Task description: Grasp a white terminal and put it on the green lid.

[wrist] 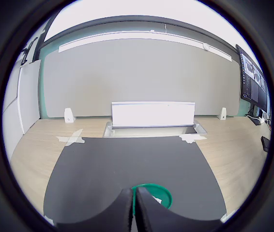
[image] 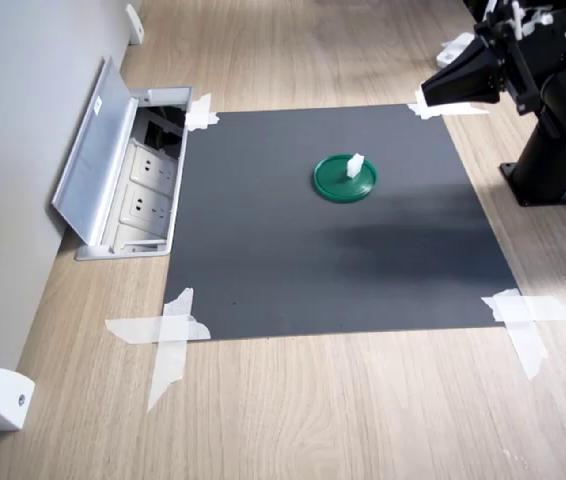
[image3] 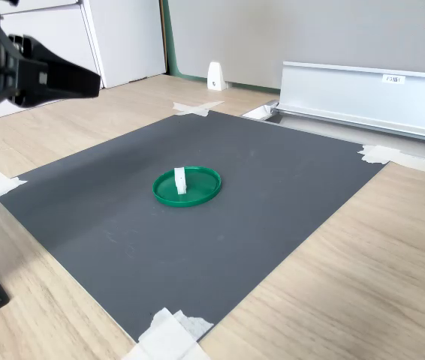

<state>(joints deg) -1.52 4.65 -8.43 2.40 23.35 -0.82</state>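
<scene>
Wrist view: closed gripper partly hides green lid, seemingly.

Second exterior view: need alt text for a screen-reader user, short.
A small white terminal stands upright on a round green lid near the middle of a dark mat taped to a wooden table. The arm's end effector hangs shut and empty at upper left, well clear of the lid.
</scene>
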